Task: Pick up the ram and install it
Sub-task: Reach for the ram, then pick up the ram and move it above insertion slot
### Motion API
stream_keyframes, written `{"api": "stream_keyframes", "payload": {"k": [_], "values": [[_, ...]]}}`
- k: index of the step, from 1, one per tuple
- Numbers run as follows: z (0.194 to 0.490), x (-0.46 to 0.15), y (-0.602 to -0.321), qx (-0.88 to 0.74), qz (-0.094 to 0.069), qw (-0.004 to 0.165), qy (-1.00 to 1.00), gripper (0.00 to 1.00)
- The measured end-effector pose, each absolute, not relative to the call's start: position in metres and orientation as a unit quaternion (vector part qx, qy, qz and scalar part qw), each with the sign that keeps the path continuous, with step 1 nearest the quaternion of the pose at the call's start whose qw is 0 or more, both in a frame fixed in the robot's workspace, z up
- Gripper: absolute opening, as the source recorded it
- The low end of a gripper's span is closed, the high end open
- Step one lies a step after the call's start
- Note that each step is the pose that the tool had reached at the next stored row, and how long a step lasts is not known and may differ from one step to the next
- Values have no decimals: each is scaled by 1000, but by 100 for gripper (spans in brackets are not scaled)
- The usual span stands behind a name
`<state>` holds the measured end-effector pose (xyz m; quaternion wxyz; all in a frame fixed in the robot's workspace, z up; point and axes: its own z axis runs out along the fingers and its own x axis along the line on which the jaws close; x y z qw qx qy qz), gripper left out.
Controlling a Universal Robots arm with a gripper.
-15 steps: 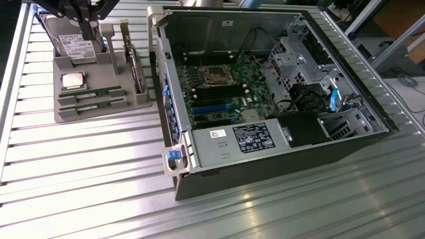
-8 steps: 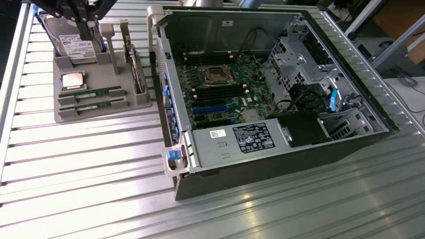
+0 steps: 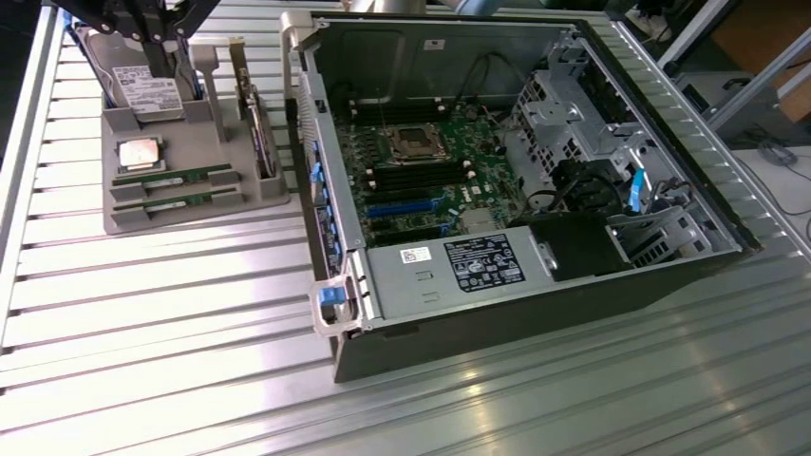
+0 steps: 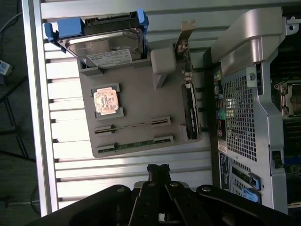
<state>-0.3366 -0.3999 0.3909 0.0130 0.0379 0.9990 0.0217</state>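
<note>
- Green ram [image 3: 175,177] is seated in the grey tray [image 3: 209,147] at the exterior view's left, long axis running left-right.
- Gripper [image 4: 158,168] is pressed together, empty.

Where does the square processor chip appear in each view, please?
Exterior view: the processor chip lies on the grey holder at the exterior view's left.
Wrist view: the processor chip lies between the hard drive and the ram sticks.
Shared landmark: the white-labelled hard drive.
</note>
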Motion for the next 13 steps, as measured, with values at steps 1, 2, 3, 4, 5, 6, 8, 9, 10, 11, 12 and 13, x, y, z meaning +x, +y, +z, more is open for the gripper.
{"api": "stream_keyframes", "payload": {"k": [1, 2, 3, 4, 5, 6, 8, 9, 10, 11, 12, 13], "values": [[391, -337, -400, 38, 22, 13, 999, 11], [391, -337, -400, 38, 22, 13, 999, 11], [391, -337, -401, 38, 22, 13, 999, 11], [391, -337, -401, 38, 22, 13, 999, 11], [391, -337, -401, 38, 22, 13, 999, 11], [391, -337, -401, 38, 22, 13, 999, 11], [391, -337, -401, 38, 22, 13, 999, 11], [391, -337, -401, 38, 22, 13, 999, 11], [391, -337, -401, 38, 22, 13, 999, 11], [391, -337, -401, 38, 22, 13, 999, 11], [391, -337, -401, 38, 22, 13, 999, 11], [391, -337, -401, 38, 22, 13, 999, 11]]}}
